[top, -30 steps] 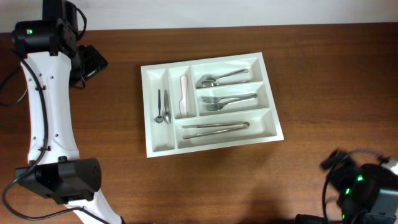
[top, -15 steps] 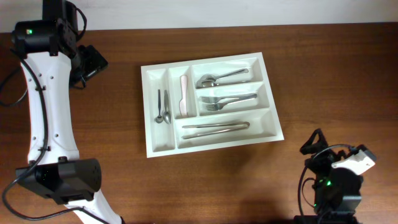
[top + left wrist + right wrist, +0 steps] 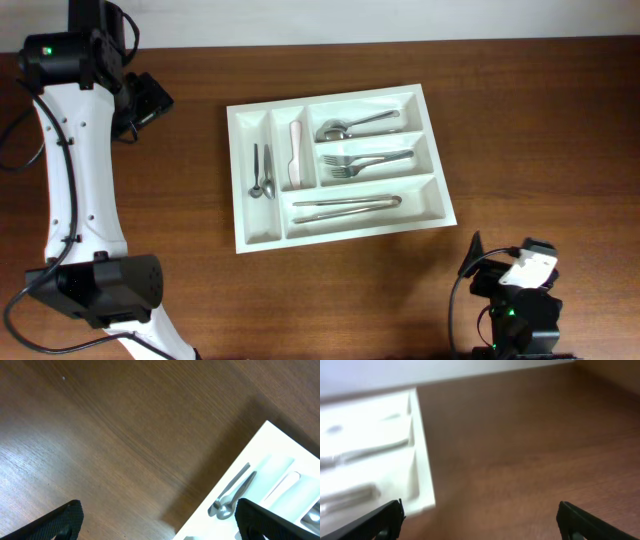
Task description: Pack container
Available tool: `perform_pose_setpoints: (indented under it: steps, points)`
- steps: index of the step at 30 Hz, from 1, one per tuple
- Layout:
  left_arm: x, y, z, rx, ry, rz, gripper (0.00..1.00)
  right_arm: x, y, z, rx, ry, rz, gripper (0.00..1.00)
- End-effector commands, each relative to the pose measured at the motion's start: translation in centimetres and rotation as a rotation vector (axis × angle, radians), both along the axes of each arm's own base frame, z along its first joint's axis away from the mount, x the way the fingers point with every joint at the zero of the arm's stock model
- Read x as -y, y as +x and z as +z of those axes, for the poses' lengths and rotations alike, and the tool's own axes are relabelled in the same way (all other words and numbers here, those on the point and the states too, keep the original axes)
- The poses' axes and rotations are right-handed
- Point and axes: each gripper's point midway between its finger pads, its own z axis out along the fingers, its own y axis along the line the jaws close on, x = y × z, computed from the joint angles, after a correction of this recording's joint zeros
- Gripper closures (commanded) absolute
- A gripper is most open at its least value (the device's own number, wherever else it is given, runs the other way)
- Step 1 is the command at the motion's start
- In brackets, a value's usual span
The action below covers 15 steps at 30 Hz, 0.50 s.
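Observation:
The white container (image 3: 243,225) lies in the middle of the table. It holds two small spoons (image 3: 261,172), a pink-handled knife (image 3: 296,153), spoons (image 3: 355,125), forks (image 3: 365,161) and long utensils (image 3: 345,207). My left gripper (image 3: 150,100) is open and empty at the far left, apart from the container; its wrist view shows the container's corner (image 3: 260,440) and the small spoons (image 3: 230,496). My right gripper (image 3: 482,262) is open and empty at the front right, below the container; its wrist view shows the container's edge (image 3: 420,455), blurred.
The brown wooden table (image 3: 520,120) surrounds the container. The left arm's white link (image 3: 75,150) runs along the left side. The right arm's base (image 3: 520,315) sits at the front edge.
The right arm has swung left along the front edge, and its gripper now points toward the back, past the container's right side. The left arm and the cutlery have not moved.

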Motion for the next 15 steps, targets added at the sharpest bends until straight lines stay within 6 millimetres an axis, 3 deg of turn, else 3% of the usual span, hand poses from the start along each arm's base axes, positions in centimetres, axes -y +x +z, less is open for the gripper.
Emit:
perform_pose_setpoints:
  steps: [1,2,8,11,15]
  points:
    - [-0.2,-0.1,0.5,0.014,0.007,0.01,0.01,-2.3,-0.2,-2.1,-0.081,-0.089,0.161,0.01]
    - [-0.2,-0.1,0.5,0.014,0.007,0.01,0.01,-2.6,-0.2,-3.0,-0.102,-0.088,0.176,0.01]
    - [-0.2,-0.1,0.5,0.014,0.007,0.01,0.01,-3.0,-0.5,-3.4,-0.123,-0.093,0.204,0.01]
    - [-0.2,-0.1,0.5,0.014,0.007,0.01,0.01,-3.9,-1.8,-5.7,-0.228,-0.07,0.265,0.01]
    - [-0.2,-0.1,0.5,0.014,0.007,0.01,0.01,-3.9,-1.7,-5.6,-0.231,-0.151,0.297,0.01]
